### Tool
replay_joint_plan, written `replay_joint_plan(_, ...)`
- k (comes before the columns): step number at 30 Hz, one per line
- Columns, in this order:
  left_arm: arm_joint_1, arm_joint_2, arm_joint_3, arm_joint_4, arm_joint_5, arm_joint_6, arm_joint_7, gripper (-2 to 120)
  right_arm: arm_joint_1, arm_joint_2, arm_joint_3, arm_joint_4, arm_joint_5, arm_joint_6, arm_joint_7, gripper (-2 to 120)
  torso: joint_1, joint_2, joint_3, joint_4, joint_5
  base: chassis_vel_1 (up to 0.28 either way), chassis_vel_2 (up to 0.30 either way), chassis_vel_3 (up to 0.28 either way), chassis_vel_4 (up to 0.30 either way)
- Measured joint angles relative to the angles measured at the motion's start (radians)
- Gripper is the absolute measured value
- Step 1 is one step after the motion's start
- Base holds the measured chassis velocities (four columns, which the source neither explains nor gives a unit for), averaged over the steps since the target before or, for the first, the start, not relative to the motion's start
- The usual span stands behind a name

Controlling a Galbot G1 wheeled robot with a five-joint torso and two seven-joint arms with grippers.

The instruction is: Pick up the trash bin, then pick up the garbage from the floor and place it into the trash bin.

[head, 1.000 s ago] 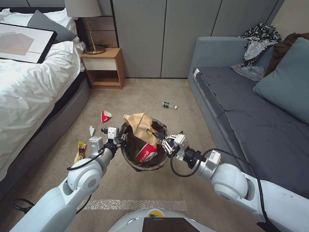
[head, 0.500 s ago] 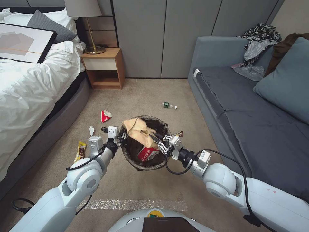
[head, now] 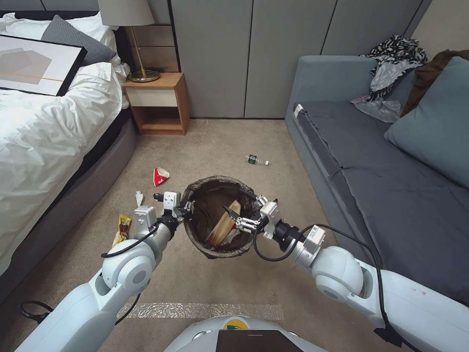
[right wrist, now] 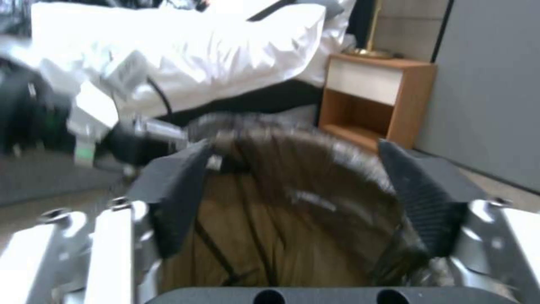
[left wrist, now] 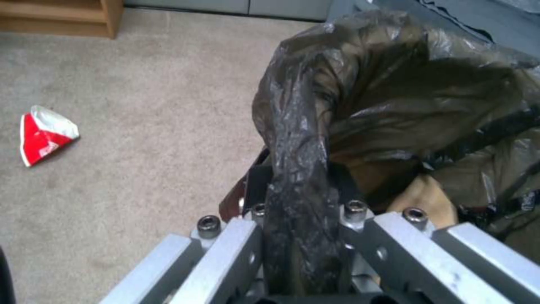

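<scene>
Dark plastic lining folded over the rim of the trash bin [head: 216, 247] is pinched between the closed fingers of the left gripper [head: 184, 210], centre of the head frame. The right gripper [head: 240, 218] is held spread over the bin's mouth, above the brown paper bag [head: 225, 226] inside. Were the liner to slip, the bin could drop. A red-and-white wrapper [head: 160, 175] and small bottle [head: 256, 159] lie beyond on the carpet [head: 220, 142].
</scene>
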Motion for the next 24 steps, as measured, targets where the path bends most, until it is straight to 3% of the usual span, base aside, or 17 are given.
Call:
replay_joint_plan(4, -0.001, -0.004, 0.000, 0.012, 0.001, -0.002, 0.001, 5, -0.041, -0.011, 0.065, 0.039, 0.026, 0.001, 0.002, 94, 0.000, 0.000, 0.000, 0.0000, 0.0000, 0.000, 0.000, 0.000, 0.000)
replay_joint_plan(8, -0.002, -0.008, 0.000, 0.020, 0.002, -0.003, 0.002, 5, -0.076, -0.017, 0.133, 0.069, 0.049, 0.001, 0.011, 99, 0.000, 0.000, 0.000, 0.0000, 0.0000, 0.000, 0.000, 0.000, 0.000)
replay_joint_plan(10, 0.001, -0.014, -0.007, 0.025, 0.005, -0.005, 0.003, 5, -0.130, -0.004, 0.252, 0.120, 0.099, -0.010, 0.059, 100, 0.000, 0.000, 0.000, -0.0001, -0.0001, 0.000, 0.000, 0.000, 0.000)
replay_joint_plan(11, 0.001, -0.014, -0.007, 0.025, 0.005, -0.005, 0.003, 5, -0.130, -0.004, 0.252, 0.120, 0.099, -0.010, 0.059, 100, 0.000, 0.000, 0.000, -0.0001, -0.0001, 0.000, 0.000, 0.000, 0.000)
replay_joint_plan(13, 0.011, -0.023, -0.018, 0.026, 0.011, -0.006, 0.004, 5, -0.236, 0.062, 0.417, 0.156, 0.131, -0.061, 0.108, 100, 0.000, 0.000, 0.000, 0.0002, -0.0001, 0.000, 0.000, 0.000, 0.000)
replay_joint_plan(15, 0.015, -0.025, -0.022, 0.026, 0.014, -0.006, 0.004, 5, -0.288, 0.094, 0.476, 0.164, 0.131, -0.075, 0.118, 100, 0.000, 0.000, 0.000, 0.0002, -0.0001, 0.000, 0.000, 0.000, 0.000)
replay_joint_plan(16, 0.023, -0.028, -0.028, 0.026, 0.017, -0.008, 0.006, 5, -0.404, 0.166, 0.596, 0.184, 0.105, -0.100, 0.134, 100, 0.000, 0.000, 0.000, -0.0002, 0.0002, 0.000, 0.000, 0.000, 0.000)
replay_joint_plan(24, 0.037, -0.038, -0.040, 0.026, 0.026, -0.010, 0.007, 5, -0.602, 0.315, 0.796, 0.237, -0.023, -0.179, 0.180, 100, 0.000, 0.000, 0.000, -0.0001, 0.0002, 0.000, 0.000, 0.000, 0.000)
